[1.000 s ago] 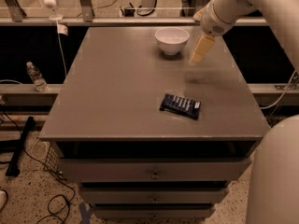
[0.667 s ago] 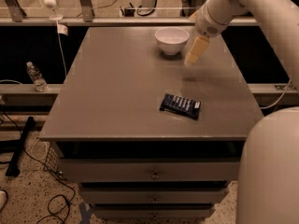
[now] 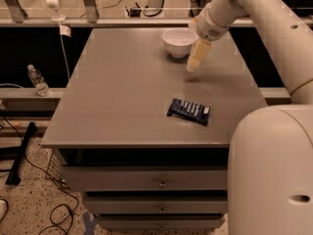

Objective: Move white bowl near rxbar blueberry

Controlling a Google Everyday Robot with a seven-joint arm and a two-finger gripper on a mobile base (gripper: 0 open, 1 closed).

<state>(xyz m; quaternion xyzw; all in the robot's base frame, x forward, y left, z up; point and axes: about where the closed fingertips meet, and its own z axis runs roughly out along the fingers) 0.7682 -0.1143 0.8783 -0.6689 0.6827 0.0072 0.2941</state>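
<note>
The white bowl (image 3: 179, 41) stands upright near the far edge of the grey table (image 3: 122, 97), right of centre. The rxbar blueberry (image 3: 189, 111), a flat dark navy bar with pale lettering, lies near the table's front right. My gripper (image 3: 192, 66) hangs from the arm that comes in from the upper right. It points down just right of the bowl and slightly in front of it, a little above the tabletop. It holds nothing that I can see.
A clear water bottle (image 3: 37, 80) stands on a low ledge left of the table. Drawers (image 3: 146, 180) sit under the tabletop. My pale robot body (image 3: 269, 170) fills the lower right. Cables lie on the floor at left.
The gripper has moved left, closer to the bowl's right side. The bowl and the bar have not moved.
</note>
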